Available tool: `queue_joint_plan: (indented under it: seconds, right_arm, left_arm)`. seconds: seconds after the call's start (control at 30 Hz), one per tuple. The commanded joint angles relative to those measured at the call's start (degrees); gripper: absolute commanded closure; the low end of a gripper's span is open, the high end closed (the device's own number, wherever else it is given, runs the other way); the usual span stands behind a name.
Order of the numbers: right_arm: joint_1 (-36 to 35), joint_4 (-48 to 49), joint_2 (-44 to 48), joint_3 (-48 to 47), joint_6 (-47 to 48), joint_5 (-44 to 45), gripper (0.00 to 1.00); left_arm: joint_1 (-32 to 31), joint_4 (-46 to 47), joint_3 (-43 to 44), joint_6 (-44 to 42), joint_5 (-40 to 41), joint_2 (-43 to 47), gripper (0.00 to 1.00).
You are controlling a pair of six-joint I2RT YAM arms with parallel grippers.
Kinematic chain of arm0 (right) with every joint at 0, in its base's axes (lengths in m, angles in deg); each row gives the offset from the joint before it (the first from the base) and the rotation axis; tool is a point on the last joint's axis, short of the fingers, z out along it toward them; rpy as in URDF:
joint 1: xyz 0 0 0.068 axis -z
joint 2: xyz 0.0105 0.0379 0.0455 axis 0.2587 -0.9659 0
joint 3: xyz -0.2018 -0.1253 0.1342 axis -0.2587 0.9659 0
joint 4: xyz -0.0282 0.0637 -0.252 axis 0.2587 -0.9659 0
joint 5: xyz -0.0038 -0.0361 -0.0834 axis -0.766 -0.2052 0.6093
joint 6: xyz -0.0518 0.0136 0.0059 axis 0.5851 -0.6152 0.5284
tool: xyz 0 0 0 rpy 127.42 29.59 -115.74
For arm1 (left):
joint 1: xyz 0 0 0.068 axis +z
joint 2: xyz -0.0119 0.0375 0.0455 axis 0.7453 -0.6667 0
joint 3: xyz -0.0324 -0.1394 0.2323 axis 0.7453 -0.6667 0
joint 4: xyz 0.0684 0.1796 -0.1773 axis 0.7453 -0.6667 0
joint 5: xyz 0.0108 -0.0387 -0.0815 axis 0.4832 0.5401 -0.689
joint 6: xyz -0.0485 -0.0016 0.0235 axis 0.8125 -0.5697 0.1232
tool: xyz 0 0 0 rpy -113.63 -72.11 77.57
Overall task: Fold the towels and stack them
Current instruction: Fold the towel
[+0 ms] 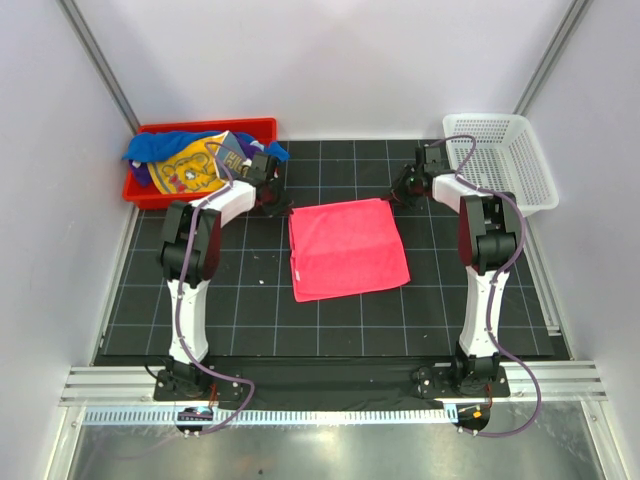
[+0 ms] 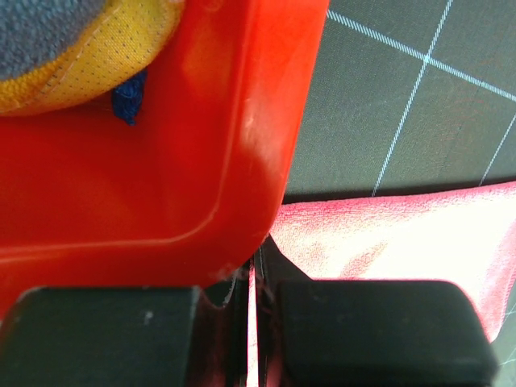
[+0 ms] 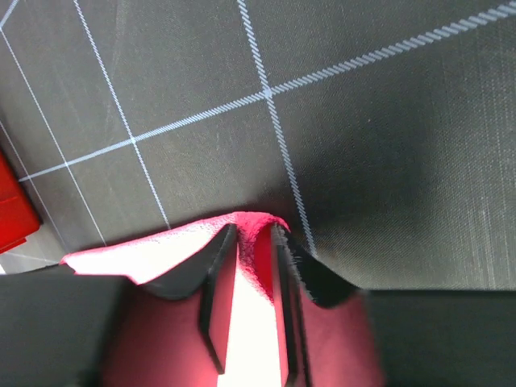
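Gridded mat [image 1: 340, 325], one pink towel [image 1: 347, 247]

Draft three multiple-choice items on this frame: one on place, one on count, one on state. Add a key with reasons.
1. Where is the hot pink cloth towel?
A. draped over an arm
B. flat on the black gridded mat between the two arms
C. hanging off the table's near edge

2. Leaving out the heap in the red plastic bin, how many towels lie on the mat?
A. one
B. two
C. three

3. The left pincer is:
A. wide open, holding nothing
B. shut on a yellow towel
C. shut on the pink towel's edge

Key:
1 B, the top view shows it spread on the mat between the arms.
2 A, only the pink one lies on the mat.
3 C, the left wrist view shows pink cloth nipped between closed fingers.
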Motion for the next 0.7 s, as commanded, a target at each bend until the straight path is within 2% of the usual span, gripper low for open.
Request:
queue_joint_plan:
  seconds: [0.0,0.17,0.33,0.67]
  right_arm:
    - [0.24,0.24,-2.67,-0.06,0.01,2.35,0.72]
    - [0.15,1.47,-3.2,-0.41,0.79,1.64,0.86]
    - [0.15,3.22,-0.22,0.98,2.64,2.61,0.94]
    - [0.15,8.67,11.46,6.96,5.89,5.95,0.96]
  left_arm:
    - [0.14,1.68,1.65,-1.34,1.45,-0.31,1.0]
    - [0.05,2.65,1.3,-2.83,1.8,0.21,1.0]
    - [-0.48,4.76,1.03,-4.86,2.24,2.32,1.0]
    - [-2.06,8.36,-0.45,-9.6,1.98,9.52,1.0]
